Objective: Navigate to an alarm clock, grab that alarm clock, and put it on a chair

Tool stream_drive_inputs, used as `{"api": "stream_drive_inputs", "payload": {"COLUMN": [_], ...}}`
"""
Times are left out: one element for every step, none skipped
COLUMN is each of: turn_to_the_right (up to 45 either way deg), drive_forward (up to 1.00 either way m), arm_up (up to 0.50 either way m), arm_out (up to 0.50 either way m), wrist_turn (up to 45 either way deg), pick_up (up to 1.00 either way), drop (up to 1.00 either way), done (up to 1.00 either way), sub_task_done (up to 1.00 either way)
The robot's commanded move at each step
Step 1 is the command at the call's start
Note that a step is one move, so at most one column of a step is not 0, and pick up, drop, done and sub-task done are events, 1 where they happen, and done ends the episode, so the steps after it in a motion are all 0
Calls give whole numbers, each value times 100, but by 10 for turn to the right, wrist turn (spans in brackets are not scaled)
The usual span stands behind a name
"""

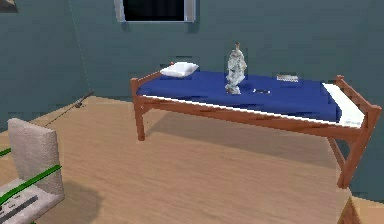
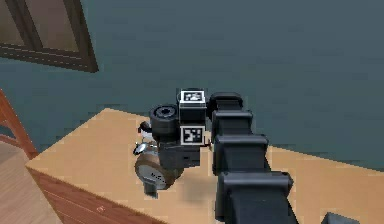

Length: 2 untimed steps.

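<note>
In the arm side view my dark arm [image 2: 245, 170] reaches out over a light wooden tabletop [image 2: 90, 150]. Two white marked squares [image 2: 191, 115] sit at its far end, with the gripper [image 2: 150, 142] to their left. A small round grey-brown thing [image 2: 152, 172] lies at or just under the gripper's end, against the tabletop. I cannot tell whether the gripper holds anything. A pale chair [image 1: 35, 165] with a green stripe stands at the forward view's lower left, on the wooden floor.
A bed [image 1: 250, 95] with a blue cover, a red-brown frame and a white pillow [image 1: 180, 69] stands ahead against the teal wall. A pale statue [image 1: 236, 68] stands on it. Open floor [image 1: 200, 175] lies between chair and bed. A window [image 2: 40, 35] is at the arm side view's upper left.
</note>
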Motion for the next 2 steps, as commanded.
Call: {"api": "stream_drive_inputs", "payload": {"turn_to_the_right": [0, 0], "drive_forward": [0, 0], "arm_up": [-22, 0], "arm_out": [0, 0], "wrist_turn": [0, 0], "pick_up": [0, 100], "drop": [0, 0], "done": [0, 0], "sub_task_done": [0, 0]}}
